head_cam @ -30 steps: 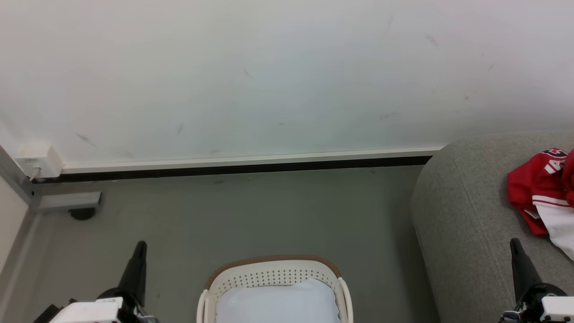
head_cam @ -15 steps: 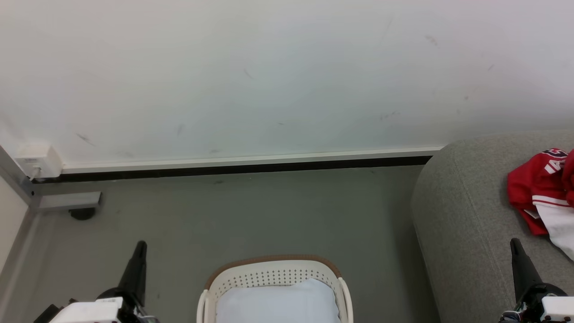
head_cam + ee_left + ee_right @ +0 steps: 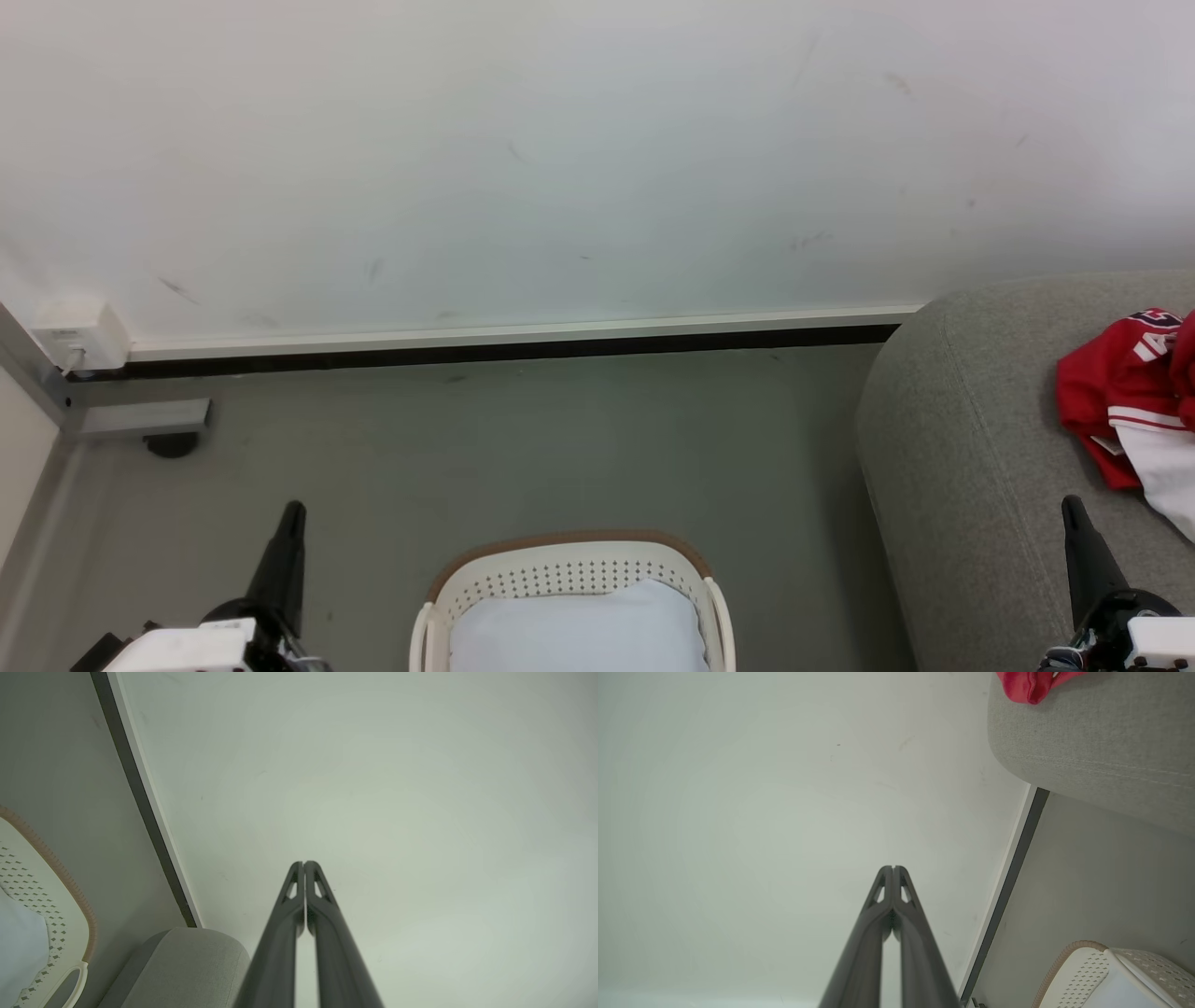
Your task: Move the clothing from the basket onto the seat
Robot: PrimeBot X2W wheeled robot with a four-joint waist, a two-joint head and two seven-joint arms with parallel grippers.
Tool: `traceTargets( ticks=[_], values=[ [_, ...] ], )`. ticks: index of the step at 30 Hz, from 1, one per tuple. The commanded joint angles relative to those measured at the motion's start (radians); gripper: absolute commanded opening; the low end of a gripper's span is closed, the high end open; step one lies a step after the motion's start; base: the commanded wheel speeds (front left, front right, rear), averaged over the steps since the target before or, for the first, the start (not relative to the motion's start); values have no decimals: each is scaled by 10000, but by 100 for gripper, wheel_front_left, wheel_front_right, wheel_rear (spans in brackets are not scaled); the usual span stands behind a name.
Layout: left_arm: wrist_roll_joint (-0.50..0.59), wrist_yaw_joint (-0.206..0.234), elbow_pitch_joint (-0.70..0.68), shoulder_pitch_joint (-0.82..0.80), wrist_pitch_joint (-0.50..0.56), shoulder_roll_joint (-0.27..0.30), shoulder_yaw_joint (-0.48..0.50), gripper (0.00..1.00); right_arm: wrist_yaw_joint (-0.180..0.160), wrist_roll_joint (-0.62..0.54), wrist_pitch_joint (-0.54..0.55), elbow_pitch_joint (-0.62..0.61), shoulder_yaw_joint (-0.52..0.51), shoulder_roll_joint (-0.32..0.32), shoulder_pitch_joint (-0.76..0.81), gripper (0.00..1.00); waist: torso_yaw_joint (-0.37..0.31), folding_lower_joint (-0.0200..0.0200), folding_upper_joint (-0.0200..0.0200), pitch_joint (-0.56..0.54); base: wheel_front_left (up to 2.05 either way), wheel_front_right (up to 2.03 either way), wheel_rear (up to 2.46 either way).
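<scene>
Red clothing with white panels and lettering lies on the light-grey seat at the right edge; a red fold of it shows on the seat. The white perforated basket with a tan rim stands on the floor at bottom centre, holding a pale bluish-white sheet. My left gripper is shut and empty, left of the basket. My right gripper is shut and empty in front of the seat. Both wrist views show the fingertips pressed together, pointing at the white wall.
A white wall with a dark baseboard runs across behind the basket. A metal frame leg with a foot and a white wall box stand at the left. Grey floor lies open between wall and basket.
</scene>
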Motion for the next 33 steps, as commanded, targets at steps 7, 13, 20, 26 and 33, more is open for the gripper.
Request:
traceTargets(
  ticks=[7, 13, 20, 26, 33],
  values=[
    [-127, -64, -33, -82, 39, 70, 29, 0, -21, -55, 27, 28, -46, 11, -128, 0, 0, 0, 0, 0, 0, 0, 0],
    [-128, -64, -31, -82, 39, 70, 29, 0, -21, -62, 21, 28, -53, 15, -128, 0, 0, 0, 0, 0, 0, 0, 0],
    [-128, -64, -32, -82, 38, 70, 28, 0, -21, -62, 30, 29, -60, 19, -129, 0, 0, 0, 0, 0, 0, 0, 0],
    [-128, -64, -32, -81, 38, 70, 28, 0, -21, -69, 32, 29, -65, 23, -130, 0, 0, 0, 0, 0, 0, 0, 0],
    [-128, -64, -32, -81, 38, 70, 28, 0, -21, -76, 38, 30, -70, 28, -131, 0, 0, 0, 0, 0, 0, 0, 0]
  ],
)
